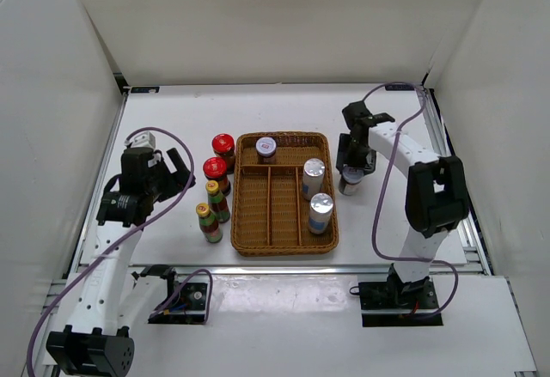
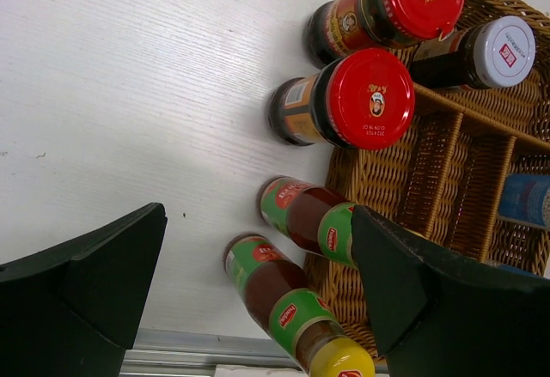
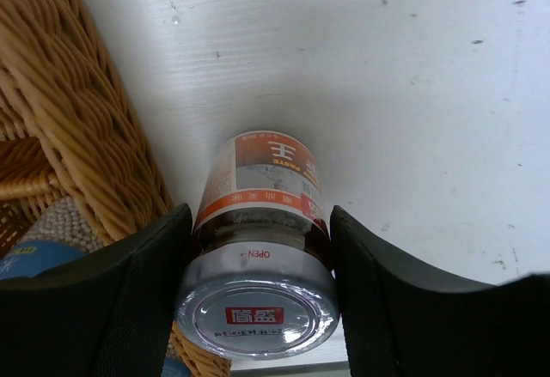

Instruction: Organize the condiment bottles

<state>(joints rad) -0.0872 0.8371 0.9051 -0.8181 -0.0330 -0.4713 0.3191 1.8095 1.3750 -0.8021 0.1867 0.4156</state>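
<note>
Black and spread wide, the left gripper (image 1: 179,175) hangs over the left side of the white table (image 1: 172,111). It has nothing in its grip. In its own camera two green-labelled bottles show between its two fingers (image 2: 86,282).

Just to its right stand four bottles, outside the brown wicker tray (image 1: 288,136). Two red-lidded jars (image 1: 223,145) are at the far end, close to the tray's left wall. Two yellow-capped bottles (image 1: 215,198) stand nearer, one behind the other, just beside the same wall.

Inside the tray, a white-lidded jar (image 1: 266,147) stands in the far slot on the left. Two silver-topped cylinders (image 1: 314,175) stand in the long slot on the right, one behind the other.

Next comes the other white-lidded jar (image 3: 258,222). It stands upright on the table, just outside the tray's right wall. The right gripper (image 1: 351,173) reaches down over it. Its two black fingers (image 3: 129,300) press on the jar's sides just under the lid, so it grips the jar.
</note>
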